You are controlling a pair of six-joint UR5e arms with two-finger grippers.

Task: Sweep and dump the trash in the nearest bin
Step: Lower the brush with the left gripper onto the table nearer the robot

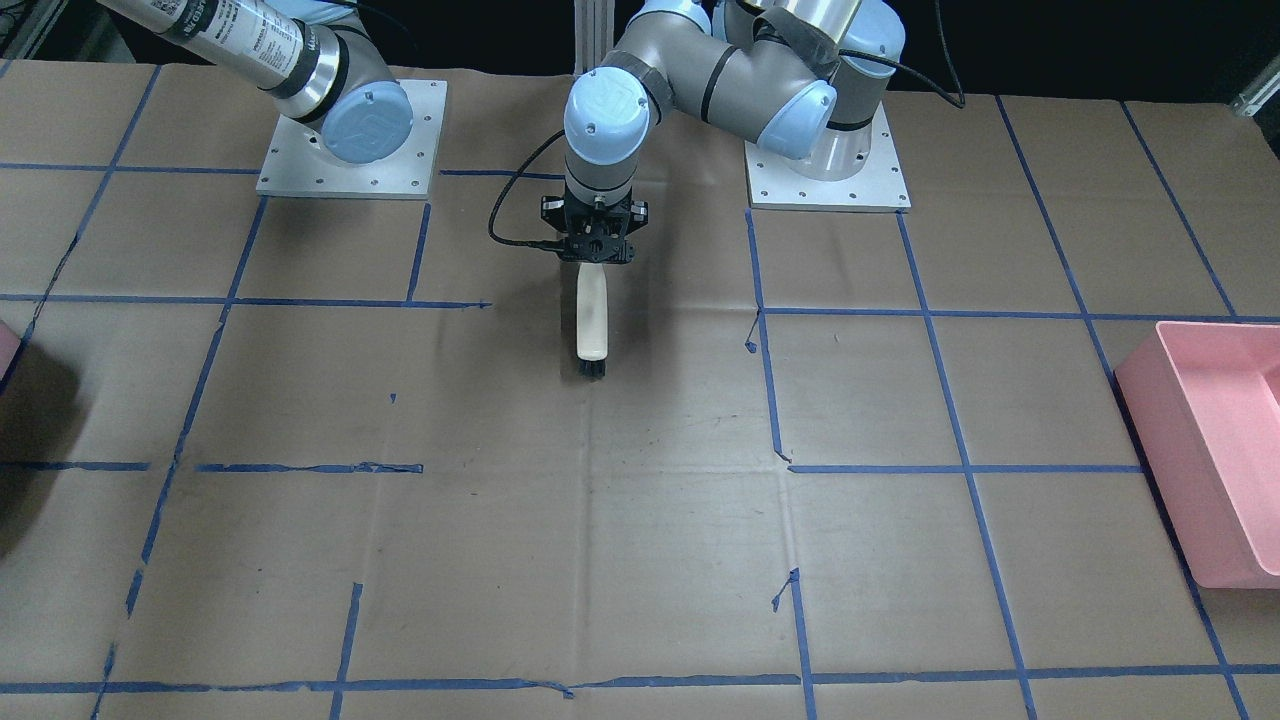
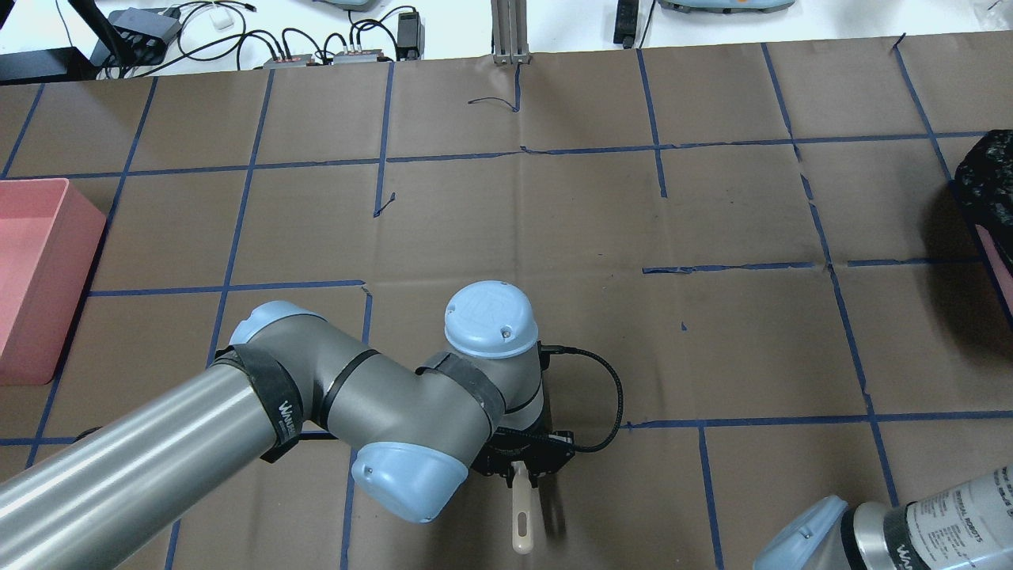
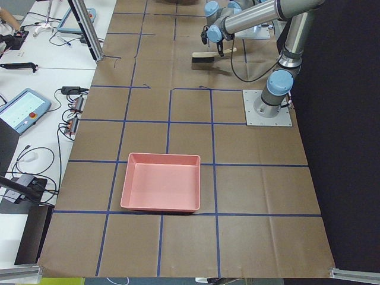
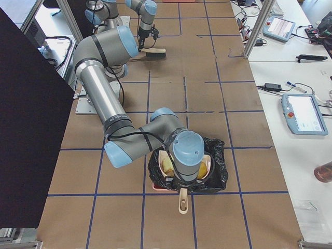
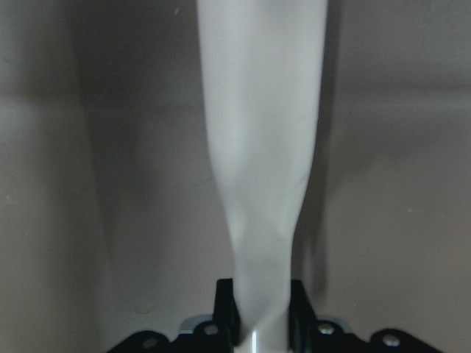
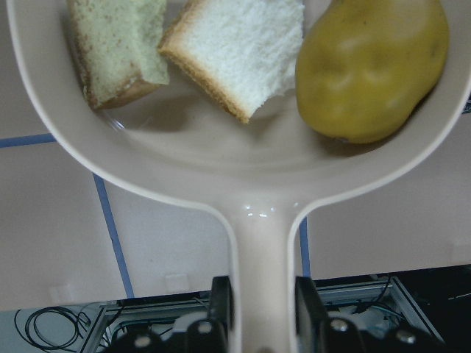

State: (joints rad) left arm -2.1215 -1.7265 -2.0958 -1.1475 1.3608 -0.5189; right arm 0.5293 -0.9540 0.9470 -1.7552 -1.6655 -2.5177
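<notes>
The trash lies in a cream dustpan (image 6: 243, 184): a yellow-brown potato-like lump (image 6: 372, 70) and two white bread slices (image 6: 235, 48) (image 6: 114, 44). My right gripper (image 6: 261, 305) is shut on the dustpan's handle. From the right side, the dustpan (image 4: 182, 199) hangs over the pink bin (image 4: 161, 188), which is lined with a black bag (image 4: 220, 171). In the front-facing view only a corner of the bin (image 1: 5, 345) shows. My left gripper (image 1: 597, 250) is shut on a cream brush (image 1: 592, 315) near the robot's base, bristles on the table.
A big pink rectangular tub (image 1: 1210, 450) stands at the table's end on my left, also in the overhead view (image 2: 39, 269). Blue tape lines cross the brown paper table. Cables and devices lie beyond the far edge (image 2: 316, 47).
</notes>
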